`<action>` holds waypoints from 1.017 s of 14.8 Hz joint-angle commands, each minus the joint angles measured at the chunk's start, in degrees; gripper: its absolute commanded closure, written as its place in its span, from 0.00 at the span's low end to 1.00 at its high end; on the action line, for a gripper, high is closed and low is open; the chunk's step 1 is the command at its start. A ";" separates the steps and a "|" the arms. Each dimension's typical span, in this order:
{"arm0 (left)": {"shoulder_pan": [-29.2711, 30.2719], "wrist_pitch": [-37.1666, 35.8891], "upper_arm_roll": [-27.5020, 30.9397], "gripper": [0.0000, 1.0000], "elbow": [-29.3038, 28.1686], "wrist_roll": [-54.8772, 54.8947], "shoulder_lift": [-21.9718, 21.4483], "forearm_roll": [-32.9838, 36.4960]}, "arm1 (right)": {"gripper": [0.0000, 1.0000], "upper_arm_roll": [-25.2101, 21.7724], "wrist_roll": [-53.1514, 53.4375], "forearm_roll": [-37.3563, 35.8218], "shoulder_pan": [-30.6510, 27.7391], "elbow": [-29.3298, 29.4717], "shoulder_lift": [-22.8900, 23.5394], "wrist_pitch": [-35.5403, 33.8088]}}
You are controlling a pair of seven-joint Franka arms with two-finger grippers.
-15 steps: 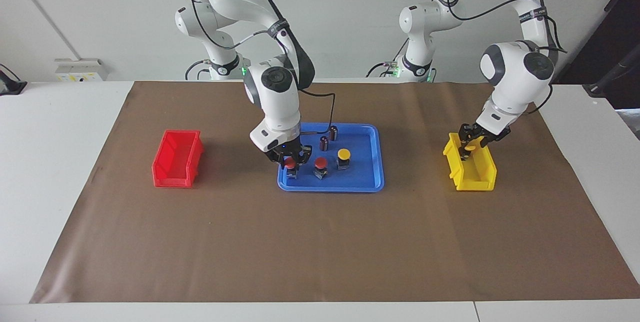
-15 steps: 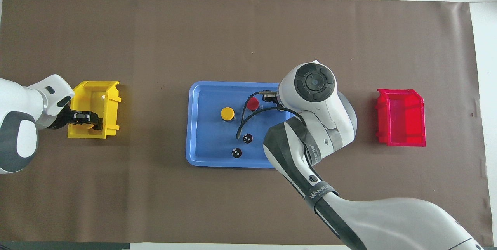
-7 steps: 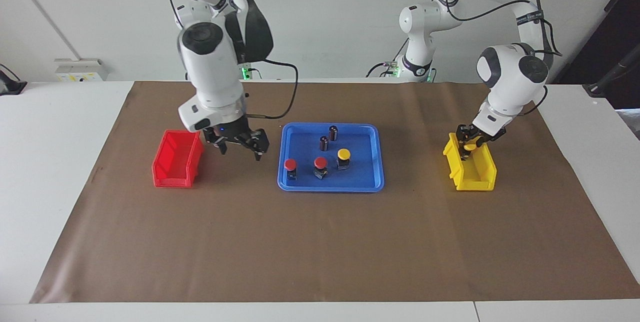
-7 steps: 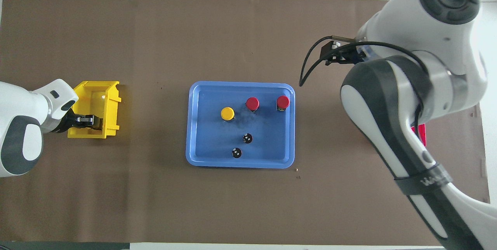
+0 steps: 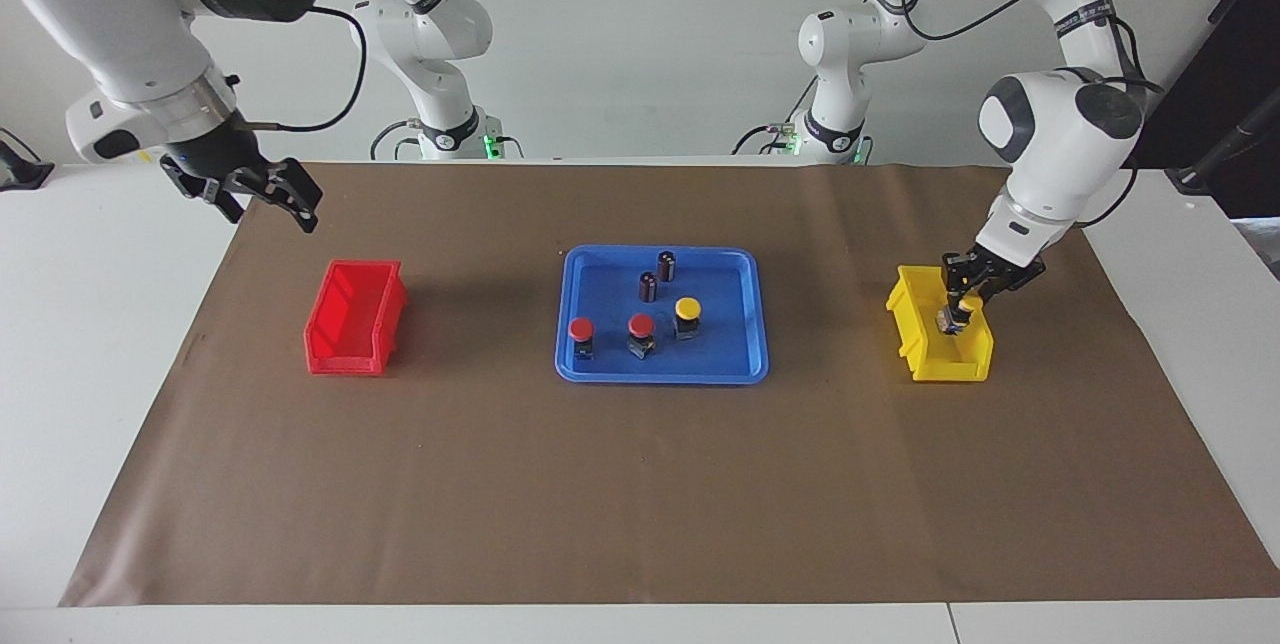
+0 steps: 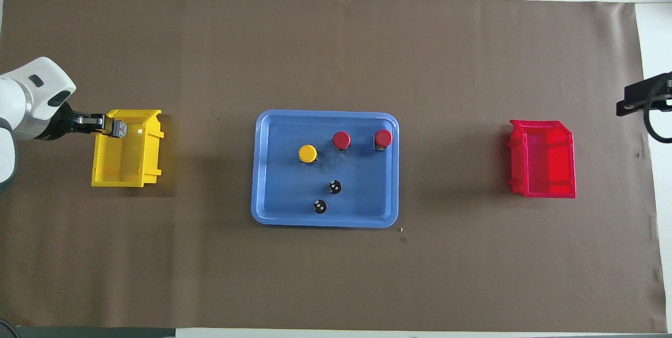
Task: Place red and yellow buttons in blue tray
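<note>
1. Where the blue tray [image 5: 745, 364] lies mid-bench on the brown mat [image 5: 640, 484], three buttons stand in a row inside it: a yellow button [image 5: 687, 315] and two red buttons [image 5: 641, 333] [image 5: 580, 336], the outer red one toward the right arm's end.
2. Two dark cylinders [image 5: 657, 278] stand in the tray too, nearer the robots than the buttons.
3. Left gripper [image 5: 958, 309] hangs over the yellow bin [image 5: 925, 354] at the left arm's end, fingers clamped on a fourth button [image 6: 119, 128], yellow cap, clear of the bin floor.
4. Right gripper [image 5: 262, 196] is raised over the mat's side edge at the right arm's end, near the red bin [image 5: 350, 344], fingers spread wide, holding nothing.
</note>
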 commanded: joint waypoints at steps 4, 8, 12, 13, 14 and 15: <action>-20.09 0.54 -0.15 0.98 1.10 -28.51 1.58 0.01 | 0.00 1.27 -2.05 -1.48 1.13 -3.89 -2.73 -0.07; -28.11 6.96 -0.15 0.98 -4.98 -33.72 2.72 0.01 | 0.00 1.18 -5.23 -2.10 0.34 -3.71 -2.12 0.02; -29.87 11.19 -0.06 0.98 -7.53 -34.17 6.05 0.01 | 0.00 1.36 -5.23 -3.94 1.04 -3.62 -2.12 -0.25; -29.88 11.81 -0.06 0.98 -7.88 -34.08 6.67 0.01 | 0.00 1.36 -5.23 -3.94 1.04 -3.80 -2.12 -0.16; -29.88 12.68 -0.06 0.98 -8.76 -34.08 6.68 0.01 | 0.00 1.36 -5.23 -3.94 1.04 -3.80 -2.12 -0.07; -29.88 13.65 -0.06 0.94 -8.94 -34.08 6.76 0.01 | 0.00 1.45 -5.05 -3.86 1.04 -3.80 -2.12 0.10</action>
